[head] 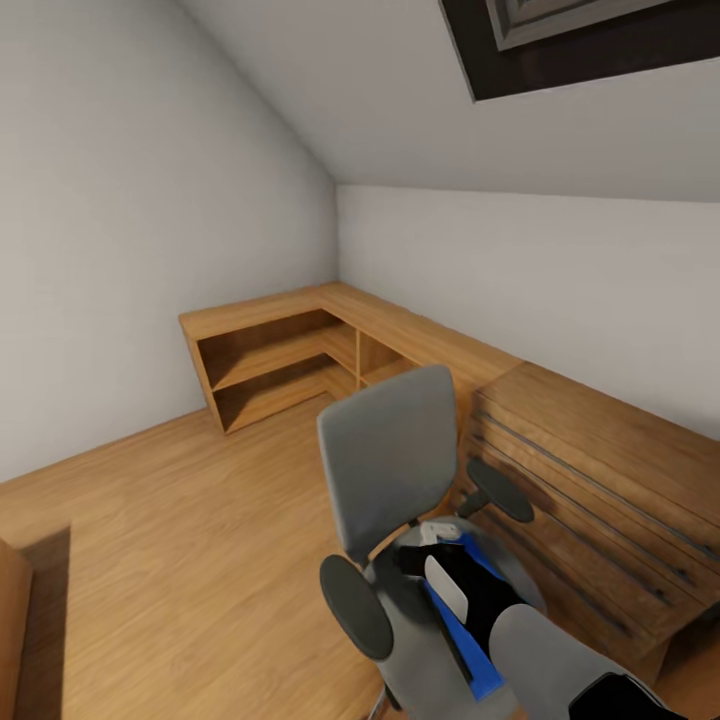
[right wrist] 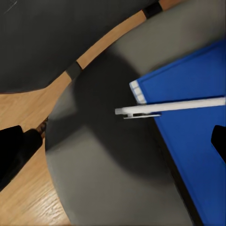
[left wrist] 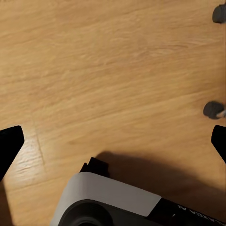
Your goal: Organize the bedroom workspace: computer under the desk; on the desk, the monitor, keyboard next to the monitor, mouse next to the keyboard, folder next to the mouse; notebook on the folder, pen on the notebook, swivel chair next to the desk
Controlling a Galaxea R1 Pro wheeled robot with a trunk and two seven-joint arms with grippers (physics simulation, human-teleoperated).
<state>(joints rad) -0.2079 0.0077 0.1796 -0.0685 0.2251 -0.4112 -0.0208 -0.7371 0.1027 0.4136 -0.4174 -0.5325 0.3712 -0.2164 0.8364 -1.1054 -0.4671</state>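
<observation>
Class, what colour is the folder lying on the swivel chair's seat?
Bright blue. The folder shows best in the right wrist view, lying on the grey seat.

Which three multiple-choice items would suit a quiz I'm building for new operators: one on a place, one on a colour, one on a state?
1. Where does the folder lie?
A. on a bed
B. in a drawer
C. on the swivel chair

2. What colour is the folder?
A. red
B. blue
C. green

3. How is the right tool?
A. open, holding nothing
B. shut on a cup
C. shut on a book

Answers: 1 C, it rests on the grey seat. 2 B, its cover is bright blue under the white pen. 3 A, the fingers stand wide apart.
</observation>
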